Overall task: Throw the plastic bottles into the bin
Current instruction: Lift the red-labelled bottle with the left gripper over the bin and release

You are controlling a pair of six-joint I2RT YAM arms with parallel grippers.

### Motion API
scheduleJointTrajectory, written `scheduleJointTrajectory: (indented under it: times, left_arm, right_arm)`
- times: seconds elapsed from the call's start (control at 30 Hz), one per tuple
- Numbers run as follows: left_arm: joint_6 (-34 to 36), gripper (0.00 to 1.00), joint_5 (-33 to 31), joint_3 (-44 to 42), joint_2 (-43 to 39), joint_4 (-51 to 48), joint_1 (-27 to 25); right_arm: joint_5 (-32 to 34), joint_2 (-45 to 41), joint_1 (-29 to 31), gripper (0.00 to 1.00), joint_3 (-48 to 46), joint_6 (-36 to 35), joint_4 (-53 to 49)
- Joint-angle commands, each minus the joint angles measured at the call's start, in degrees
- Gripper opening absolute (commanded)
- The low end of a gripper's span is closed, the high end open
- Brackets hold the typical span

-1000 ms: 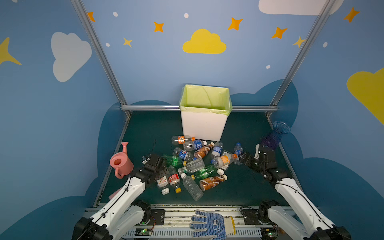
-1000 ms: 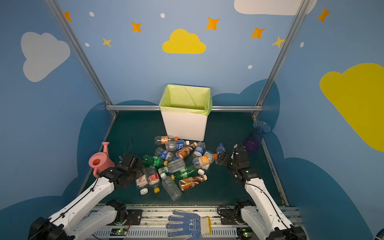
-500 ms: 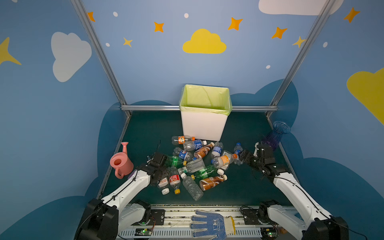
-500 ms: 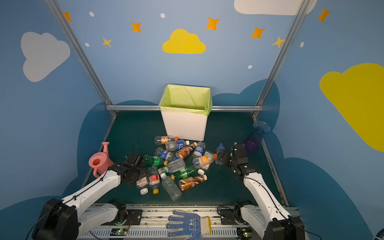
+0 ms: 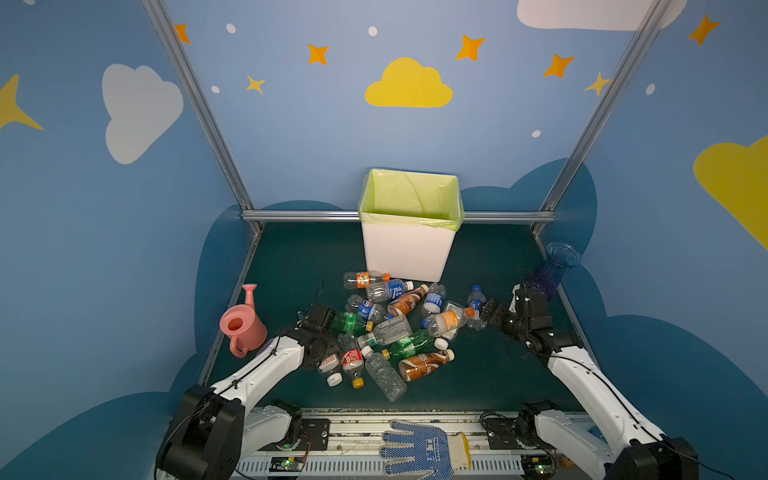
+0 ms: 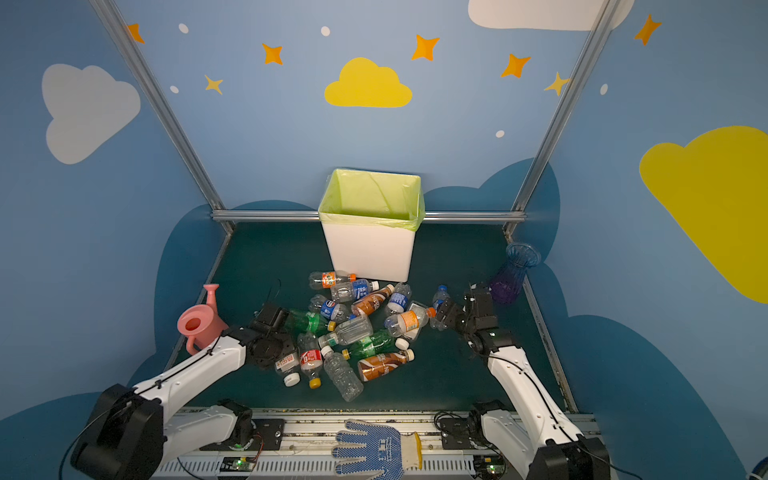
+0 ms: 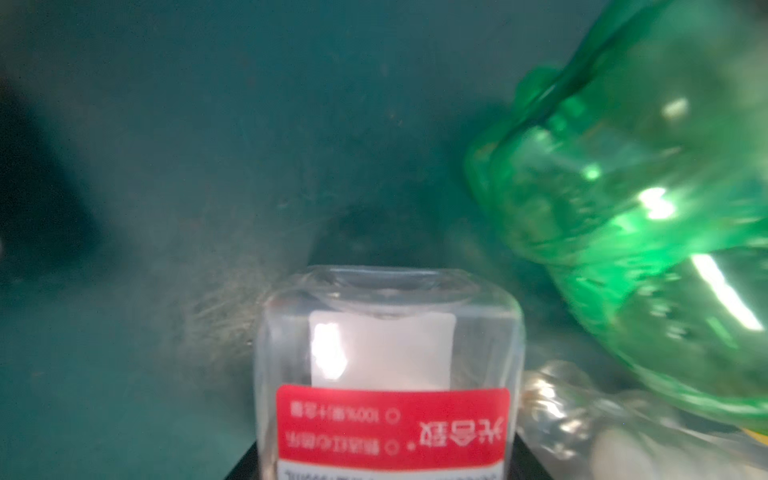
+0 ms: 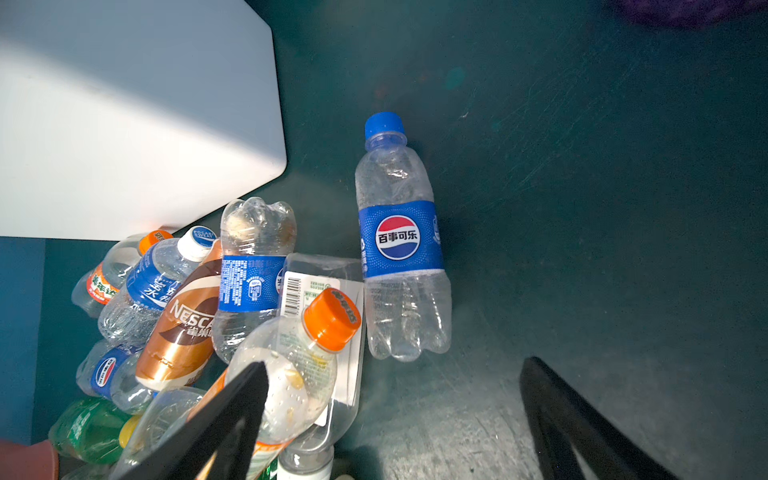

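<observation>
On the dark green table (image 5: 299,266), just in front of the white bin (image 5: 405,253), the bottles (image 5: 395,332) lie in one loose heap; what shows of the bin's inside is only bag. At the heap's near left edge the left gripper (image 5: 326,359) sits on a clear bottle with a red label (image 7: 386,374), which fills its mouth in the wrist view. The jaws themselves are hidden, so I cannot tell whether they have closed on it. A green bottle (image 7: 644,228) lies just beside.

The risk I see is a slick, square bottle taken near one end. It may twist out on the lift, or drag the green one along. The bin's rim also stands high, so a low carry would hit the wall.

That arm stretches low from its base, wrist bent down. The right gripper (image 5: 485,311) hangs low at the heap's right edge, jaws wide and empty, one finger over an orange-capped bottle (image 8: 299,357).
</observation>
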Motion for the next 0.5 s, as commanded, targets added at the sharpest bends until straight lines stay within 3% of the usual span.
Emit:
scheduleJointTrajectory:
  times: [0.0, 0.1, 0.23, 0.33, 0.47]
  left_arm:
    - [-1.3, 0.45, -2.3, 2.4, -5.8, -1.8, 0.6]
    - [-0.9, 0.45, -6.4, 5.6, -12.9, -2.2, 0.8]
    - [7.5, 0.45, -11.5, 15.5, -18.6, 2.2, 3.2]
    - [14.1, 0.45, -6.3, 28.6, -14.6, 6.2, 9.4]
    - [16.1, 0.46, 3.4, 46.2, -4.3, 13.9, 15.8]
  right_arm:
    - [1.1, -0.3, -0.4, 0.94, 2.0, 0.2, 0.2]
    - [1.6, -0.1, -0.6, 0.94, 3.0, -0.5, 0.1]
    - [1.9, 0.0, -1.3, 0.94, 4.5, -1.3, 0.9]
    - [1.9, -0.6, -1.7, 0.94, 5.7, -2.3, 1.1]
    - [3.1, -3.7, -2.2, 0.95, 5.4, -2.5, 0.1]
